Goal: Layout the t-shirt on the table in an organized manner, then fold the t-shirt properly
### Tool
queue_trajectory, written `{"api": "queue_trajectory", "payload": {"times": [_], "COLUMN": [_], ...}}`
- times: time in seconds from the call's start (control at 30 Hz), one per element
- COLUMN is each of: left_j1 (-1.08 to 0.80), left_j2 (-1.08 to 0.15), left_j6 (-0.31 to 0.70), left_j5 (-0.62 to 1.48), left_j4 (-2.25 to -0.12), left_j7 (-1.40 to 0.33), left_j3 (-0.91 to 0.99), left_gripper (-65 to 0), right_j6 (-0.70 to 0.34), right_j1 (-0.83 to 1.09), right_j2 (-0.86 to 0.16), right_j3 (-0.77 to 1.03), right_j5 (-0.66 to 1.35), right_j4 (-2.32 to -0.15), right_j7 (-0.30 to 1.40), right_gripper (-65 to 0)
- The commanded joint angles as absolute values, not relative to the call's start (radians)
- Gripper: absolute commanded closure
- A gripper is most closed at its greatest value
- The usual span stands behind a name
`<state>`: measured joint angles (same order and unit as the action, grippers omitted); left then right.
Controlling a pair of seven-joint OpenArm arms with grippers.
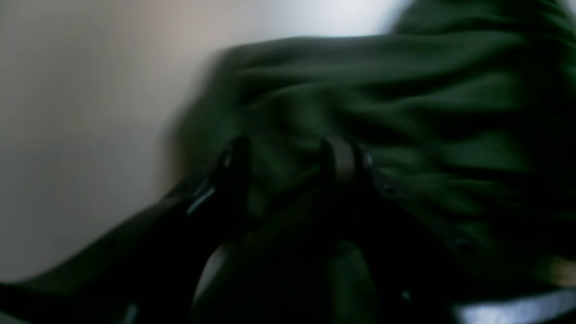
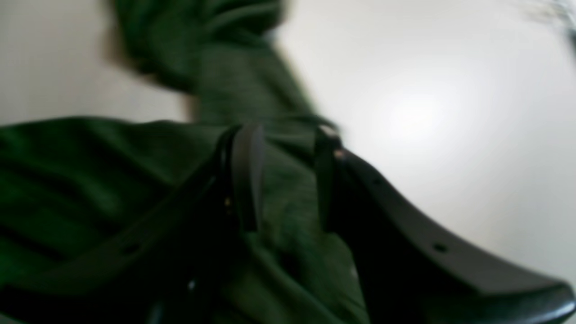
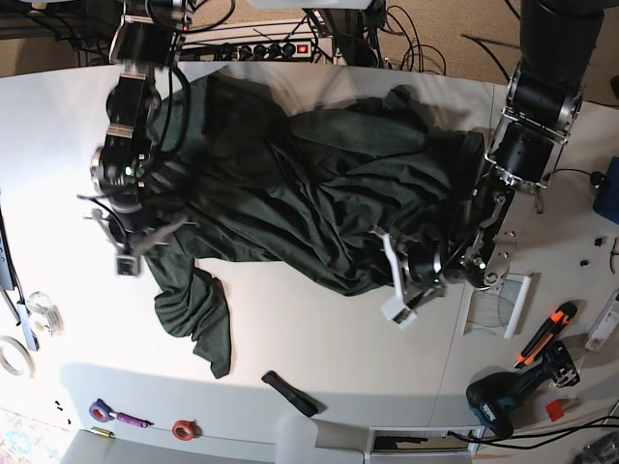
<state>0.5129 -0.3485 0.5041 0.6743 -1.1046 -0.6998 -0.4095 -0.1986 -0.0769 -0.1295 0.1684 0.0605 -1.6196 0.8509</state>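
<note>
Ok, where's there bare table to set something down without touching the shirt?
In the base view, the biggest free patch is the table along the near edge, between the t-shirt, its trailing sleeve and the black strip. The top-left corner is also bare. Crowded: the right edge with the drill, and the tape rolls at left.

You have a plain dark green t-shirt [image 3: 309, 193] on a white table [image 3: 319, 329]. Your left gripper [image 1: 288, 157] and right gripper [image 2: 283, 148] both show black fingers against the green cloth. Along the table's front edge you'll see a black strip [image 3: 290, 391], a red tape roll [image 3: 182, 428] and a purple roll [image 3: 100, 410]. Toward the front corner on the base view's right lie an orange-and-black tool [image 3: 546, 333] and a dark teal drill [image 3: 503, 398].
</note>
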Motion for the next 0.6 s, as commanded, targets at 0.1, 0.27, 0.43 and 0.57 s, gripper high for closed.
{"api": "queue_trajectory", "payload": {"times": [0.1, 0.27, 0.43, 0.57], "left_j1": [0.551, 0.545, 0.530, 0.533], "left_j2": [-0.349, -0.332, -0.290, -0.274], "left_j6": [0.442, 0.385, 0.424, 0.421], "left_j5": [0.629, 0.568, 0.598, 0.593], "left_j4": [-1.119, -1.095, -1.076, -1.076], "left_j7": [-0.654, -0.632, -0.652, -0.613], "left_j3": [-0.403, -0.403, -0.403, -0.403], "left_gripper": [-26.6, -26.6, -18.6, 0.0], "right_j6": [-0.240, -0.226, -0.217, -0.144], "right_j1": [-0.136, -0.142, -0.142, -0.156], "right_j2": [-0.139, -0.139, -0.139, -0.139], "right_j3": [0.171, 0.171, 0.171, 0.171], "right_j5": [0.078, 0.002, -0.019, -0.025], "right_j4": [-1.510, -1.423, -1.405, -1.405], "right_j7": [0.841, 0.833, 0.833, 0.830], "right_gripper": [-19.4, -19.4, -19.4, -19.2]}}
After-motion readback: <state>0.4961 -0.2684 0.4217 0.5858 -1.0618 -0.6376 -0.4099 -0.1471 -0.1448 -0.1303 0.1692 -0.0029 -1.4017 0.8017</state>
